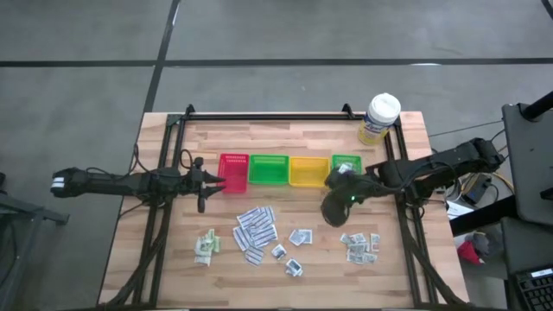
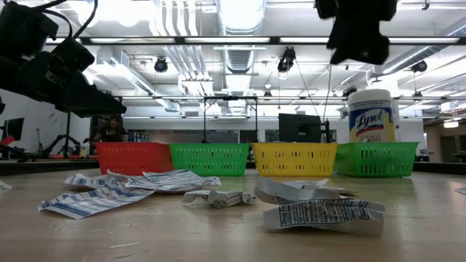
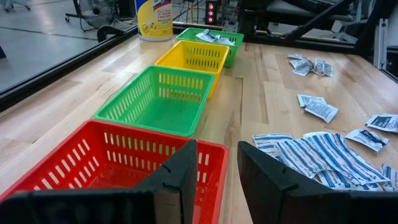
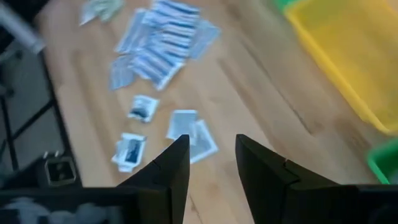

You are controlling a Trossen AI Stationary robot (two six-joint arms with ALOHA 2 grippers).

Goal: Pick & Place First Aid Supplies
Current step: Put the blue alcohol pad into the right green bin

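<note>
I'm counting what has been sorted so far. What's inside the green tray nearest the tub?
A few packets lie in the far green tray beside the tub. Its wall hides the tray's floor, so more may lie unseen.

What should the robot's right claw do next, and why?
Probably move left and away from the trays while lowering to a packet. The right claw is open and empty, above the table, and its camera shows small square packets lying loose on the wood well below its fingertips and off to the left. The far green tray already holds a few packets, so grabbing another looks like the next step. The left claw waits by the red tray.
</note>
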